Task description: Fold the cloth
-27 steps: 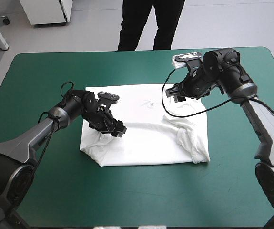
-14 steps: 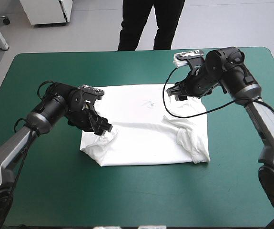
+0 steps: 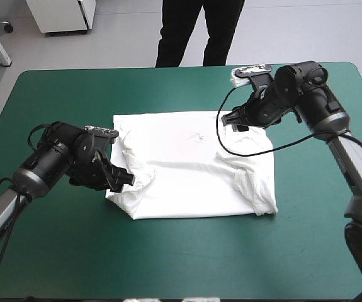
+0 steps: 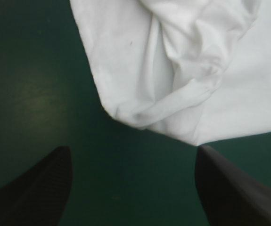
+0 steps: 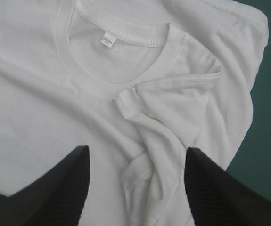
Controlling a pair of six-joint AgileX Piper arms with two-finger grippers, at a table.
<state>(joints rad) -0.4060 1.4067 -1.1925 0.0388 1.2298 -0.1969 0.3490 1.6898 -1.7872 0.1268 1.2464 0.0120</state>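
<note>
The table (image 3: 187, 264) with its teal-green cover fills the high view, and only that view takes in the whole scene. The T-shirt (image 3: 187, 182) lies spread flat near the table's middle as a rough rectangle, with both sides turned inward. A crumpled fold (image 3: 133, 170) runs along its left side, and a thicker bunch of cloth (image 3: 253, 185) sits toward its near right corner.

The left gripper (image 3: 119, 179) is low at the shirt's left edge, near the near left corner. The high view does not make its fingers plain. The left wrist view does: the two black fingers stand wide apart with only bare teal-green cover between them, gripping nothing. A rounded corner of the shirt, creased into a ridge (image 4: 187, 92), lies just ahead of the fingertips and apart from them.

The right gripper (image 3: 234, 123) hangs over the shirt's far right part. Its own wrist view shows its fingers spread as well, empty, with white cloth under and between them.

That view alone shows the fine detail. The ribbed collar (image 5: 121, 89) curves ahead of the gripper, a sleeve (image 5: 177, 89) lies folded in beside it, and a small label (image 5: 109, 40) sits inside the neck.
</note>
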